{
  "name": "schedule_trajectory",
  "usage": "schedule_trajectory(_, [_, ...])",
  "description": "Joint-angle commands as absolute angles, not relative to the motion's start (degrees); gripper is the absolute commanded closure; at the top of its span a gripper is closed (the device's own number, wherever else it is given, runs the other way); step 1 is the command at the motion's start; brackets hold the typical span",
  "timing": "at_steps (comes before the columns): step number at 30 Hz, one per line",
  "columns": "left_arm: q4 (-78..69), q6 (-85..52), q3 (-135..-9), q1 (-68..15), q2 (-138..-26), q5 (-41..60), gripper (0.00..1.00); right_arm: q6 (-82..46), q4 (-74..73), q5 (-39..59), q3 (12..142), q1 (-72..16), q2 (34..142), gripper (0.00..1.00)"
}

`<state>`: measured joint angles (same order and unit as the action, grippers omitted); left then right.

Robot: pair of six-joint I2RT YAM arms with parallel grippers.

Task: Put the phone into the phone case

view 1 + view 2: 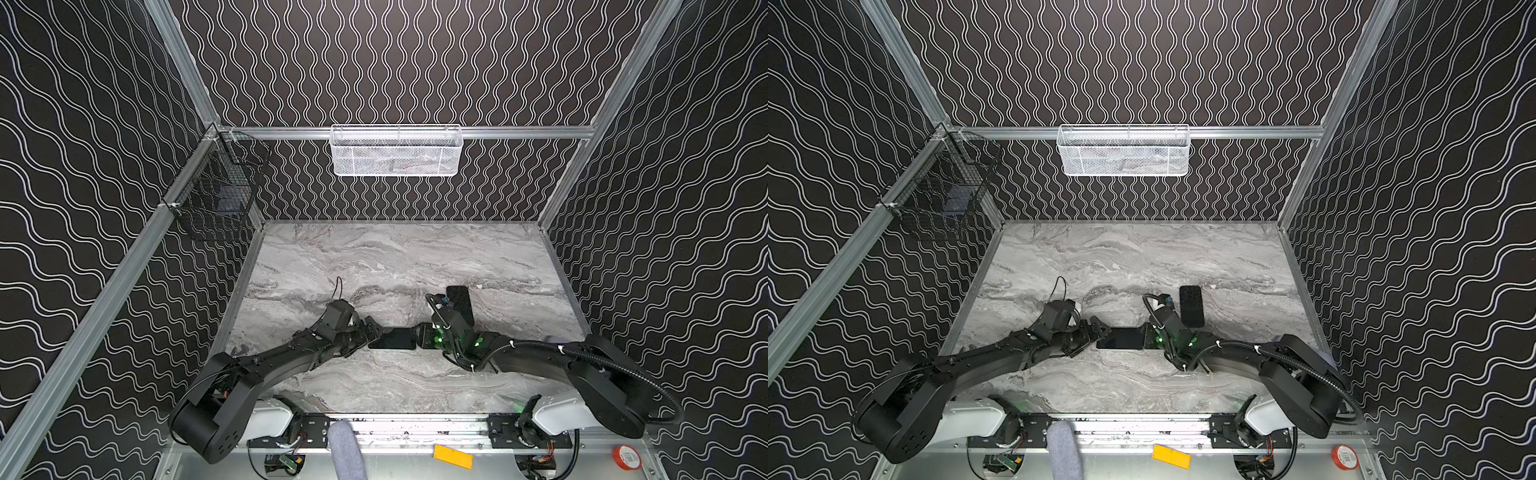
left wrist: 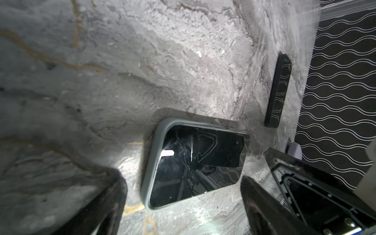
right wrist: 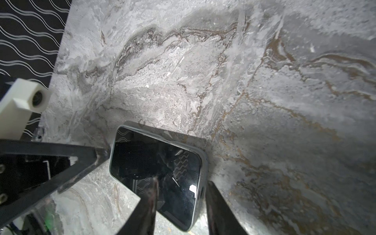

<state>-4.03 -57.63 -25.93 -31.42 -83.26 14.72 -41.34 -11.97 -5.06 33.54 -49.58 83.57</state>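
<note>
The phone lies flat, glossy screen up, with the grey phone case around it, between my two grippers in both top views. A second phone-like slab, glossy black, lies just behind it to the right, apart from it, and also shows in the left wrist view. My left gripper is open, its fingers wide on either side of one end of the phone. My right gripper straddles a corner of the phone, one finger over the screen, the other against its side edge. Whether it clamps is unclear.
A white mesh basket hangs on the back rail and a black wire basket on the left rail. Beyond the table's front edge lie an orange block, a red tape roll and a grey padded cylinder. Patterned walls enclose three sides.
</note>
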Motion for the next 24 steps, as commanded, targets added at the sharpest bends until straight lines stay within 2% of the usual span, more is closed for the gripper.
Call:
schedule_trajectory(1, [-3.4, -55.9, -26.4, -31.4, -83.9, 13.3, 0.14, -40.6, -10.7, -5.3, 35.0, -49.6, 85.5, 0.66])
schedule_trajectory(9, [-6.1, -55.9, -26.2, -31.4, -87.2, 14.9, 0.22, -40.8, -11.2, -4.2, 35.4, -49.6, 88.1, 0.81])
schedule_trajectory(13, [-6.9, -56.0, -26.1, -31.4, -88.3, 15.2, 0.29, -40.8, -11.3, -3.8, 35.5, -49.6, 88.7, 0.82])
schedule_trajectory(17, [-6.1, -55.7, -26.3, -31.4, -88.4, 14.4, 0.42, -41.0, -11.7, -3.7, 35.4, -49.7, 89.0, 0.82])
schedule_trajectory(24, [1.5, -52.3, -28.5, -31.4, -87.8, 7.8, 0.44, -40.7, -12.1, -3.6, 35.4, -49.7, 88.8, 0.82])
